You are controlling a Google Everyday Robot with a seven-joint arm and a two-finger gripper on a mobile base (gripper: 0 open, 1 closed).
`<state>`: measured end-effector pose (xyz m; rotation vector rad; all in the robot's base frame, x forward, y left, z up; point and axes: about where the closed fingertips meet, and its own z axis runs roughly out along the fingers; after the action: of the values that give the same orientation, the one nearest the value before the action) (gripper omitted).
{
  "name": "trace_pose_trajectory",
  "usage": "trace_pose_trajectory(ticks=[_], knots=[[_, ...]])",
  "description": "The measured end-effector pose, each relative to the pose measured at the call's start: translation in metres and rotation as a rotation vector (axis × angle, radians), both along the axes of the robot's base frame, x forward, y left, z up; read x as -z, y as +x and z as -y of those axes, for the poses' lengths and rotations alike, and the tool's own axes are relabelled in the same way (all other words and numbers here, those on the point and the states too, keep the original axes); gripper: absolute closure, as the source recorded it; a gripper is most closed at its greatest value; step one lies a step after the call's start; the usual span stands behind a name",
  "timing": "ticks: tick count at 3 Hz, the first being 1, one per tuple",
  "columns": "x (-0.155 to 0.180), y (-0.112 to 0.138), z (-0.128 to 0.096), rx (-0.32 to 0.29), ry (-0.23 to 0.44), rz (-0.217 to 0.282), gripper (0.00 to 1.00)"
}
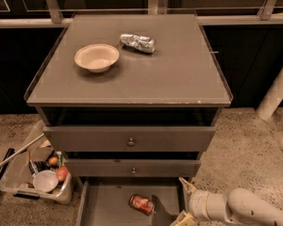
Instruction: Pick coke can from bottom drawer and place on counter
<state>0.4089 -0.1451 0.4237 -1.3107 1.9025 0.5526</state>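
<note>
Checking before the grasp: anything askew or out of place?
The coke can lies on its side in the open bottom drawer; a crumpled foil packet sits on the counter. The open gripper hovers by the drawer's right wall.

Spread claw point(183, 202) hangs beside coke can point(141, 204) in bottom drawer point(108, 207).

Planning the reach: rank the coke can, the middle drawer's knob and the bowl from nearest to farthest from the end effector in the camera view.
End effector, open, at the bottom drawer right edge.
1. Coke can, just left, in that drawer.
2. Middle drawer's knob, up and left.
3. Bowl, on the counter, left side.
</note>
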Motion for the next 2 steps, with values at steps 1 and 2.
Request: trace_pose_trajectory(ticks=[1,2], knots=[[0.023,0.008,-0.017,-0.022,0.049,0.036,0.0],[0.056,0.014,-0.037,-0.038,0.087,0.061,0.0]])
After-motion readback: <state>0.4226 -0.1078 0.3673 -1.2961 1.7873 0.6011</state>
